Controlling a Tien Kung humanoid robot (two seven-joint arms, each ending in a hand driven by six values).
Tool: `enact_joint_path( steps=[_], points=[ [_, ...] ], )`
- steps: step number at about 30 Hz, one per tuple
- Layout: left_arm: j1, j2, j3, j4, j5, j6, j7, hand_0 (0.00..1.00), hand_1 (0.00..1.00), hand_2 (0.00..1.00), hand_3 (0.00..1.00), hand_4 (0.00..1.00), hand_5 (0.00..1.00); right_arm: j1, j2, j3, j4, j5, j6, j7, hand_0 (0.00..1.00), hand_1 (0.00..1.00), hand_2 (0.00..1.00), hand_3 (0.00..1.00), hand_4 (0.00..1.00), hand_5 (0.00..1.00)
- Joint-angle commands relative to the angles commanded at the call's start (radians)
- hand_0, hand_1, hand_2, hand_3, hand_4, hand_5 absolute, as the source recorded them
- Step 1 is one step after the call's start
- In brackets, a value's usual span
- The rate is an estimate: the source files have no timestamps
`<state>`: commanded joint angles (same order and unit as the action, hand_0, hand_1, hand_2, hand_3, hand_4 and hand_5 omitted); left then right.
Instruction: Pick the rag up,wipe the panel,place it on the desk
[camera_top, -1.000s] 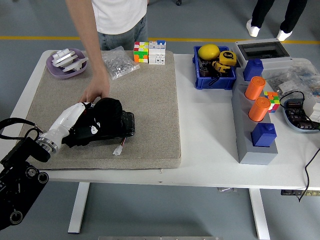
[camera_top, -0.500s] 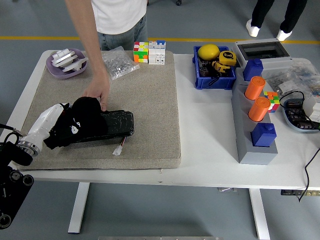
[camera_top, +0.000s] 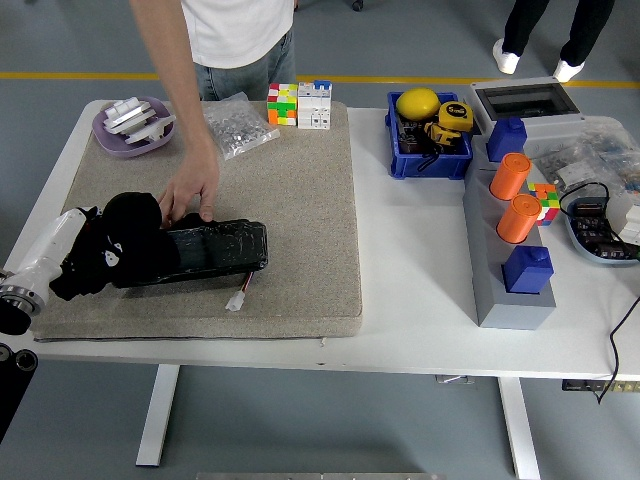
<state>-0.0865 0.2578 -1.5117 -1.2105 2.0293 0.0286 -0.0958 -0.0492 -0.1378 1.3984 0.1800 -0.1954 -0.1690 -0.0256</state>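
A: Where's the rag?
B: On the panel's left end, clenched under the left robot hand; a person's hand steadies the panel. Wiping underway; setting it on the table remains.

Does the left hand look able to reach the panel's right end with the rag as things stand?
Probably yes. The left hand holds the black rag at the left end of the panel, whose top lies bare to the right. The person's hand presses only on its far edge.
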Motion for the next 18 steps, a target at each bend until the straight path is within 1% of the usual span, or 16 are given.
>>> enact_joint_path(
  steps=[3, 8, 12, 18],
  points=[
    [0.004, 0.002, -0.011, -0.003, 0.012, 0.001, 0.003, 0.285, 0.278, 0.501, 0.437, 0.117, 0.002, 0.0, 0.0, 0.002, 0.0, -0.002, 0.0, 0.0, 0.761, 0.662, 0.67, 0.611, 0.997, 0.467],
    [0.003, 0.0, -0.01, -0.001, 0.01, -0.001, 0.004, 0.285, 0.278, 0.501, 0.437, 0.117, 0.002, 0.003, -0.001, 0.013, 0.0, -0.009, -0.001, 0.001, 0.761, 0.662, 0.67, 0.611, 0.997, 0.467],
    [0.001, -0.004, 0.002, -0.006, 0.009, -0.001, 0.003, 0.287, 0.278, 0.5, 0.437, 0.119, 0.002, 0.004, -0.001, 0.016, 0.0, -0.011, -0.001, 0.002, 0.761, 0.662, 0.671, 0.611, 0.997, 0.468],
    [-0.013, -0.014, 0.038, -0.022, 0.003, -0.001, 0.005, 0.288, 0.277, 0.5, 0.437, 0.121, 0.002, 0.003, 0.001, 0.014, 0.0, -0.008, 0.0, 0.002, 0.761, 0.662, 0.671, 0.611, 0.997, 0.467]
  ],
)
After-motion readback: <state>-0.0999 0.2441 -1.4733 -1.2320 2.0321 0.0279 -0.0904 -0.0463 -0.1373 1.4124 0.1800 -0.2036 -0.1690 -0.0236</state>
